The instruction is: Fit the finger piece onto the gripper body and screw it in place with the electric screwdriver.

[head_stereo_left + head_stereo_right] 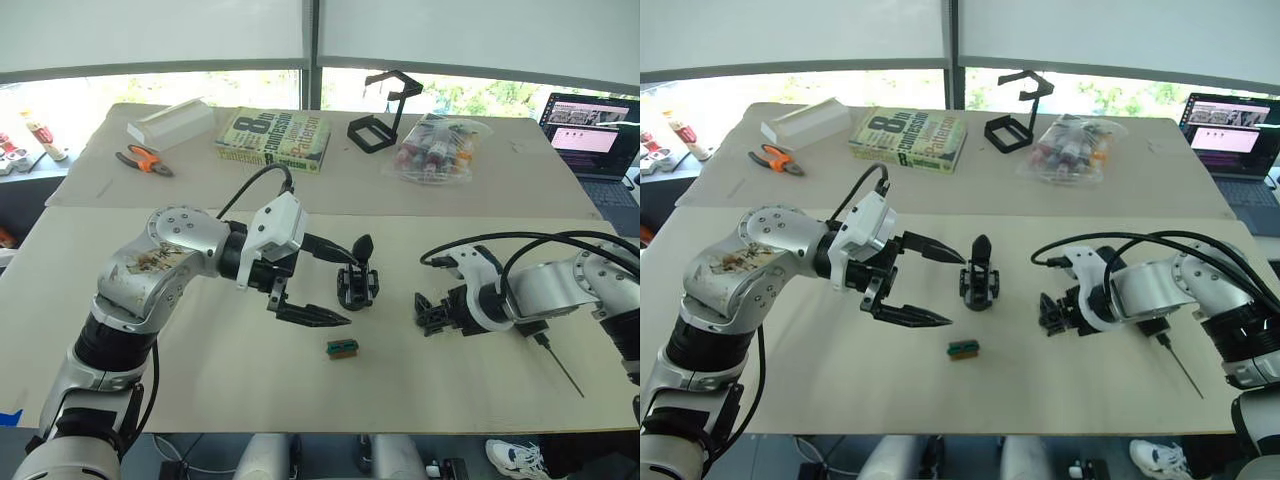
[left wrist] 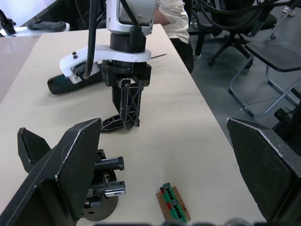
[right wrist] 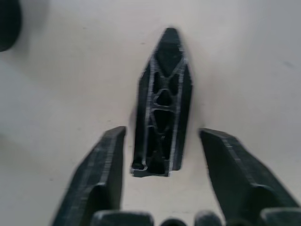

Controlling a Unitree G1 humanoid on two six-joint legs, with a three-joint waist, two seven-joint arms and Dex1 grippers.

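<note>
L gripper (image 2: 160, 160) fingers spread wide over table (image 2: 188, 141). Gripper body (image 2: 101, 188) sits by one finger, green-and-brown block (image 2: 173, 205) near it. Across, R gripper (image 2: 126, 110) points down at finger piece (image 2: 113, 125), tips either side of it. Electric screwdriver (image 2: 70, 84) lies behind. Person's pale sleeve (image 2: 171, 14) at table's far edge; office chairs (image 2: 277, 56) beyond.

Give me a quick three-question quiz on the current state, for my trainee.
1. True or false: the right gripper is shut on the finger piece.
2. Which lies closest to the gripper body? A. pliers B. green block C. book
3. Fill in: the left gripper is ___.

Key
1. False: it is open, with a finger on each side of the piece, which lies flat on the table.
2. B
3. open
</note>
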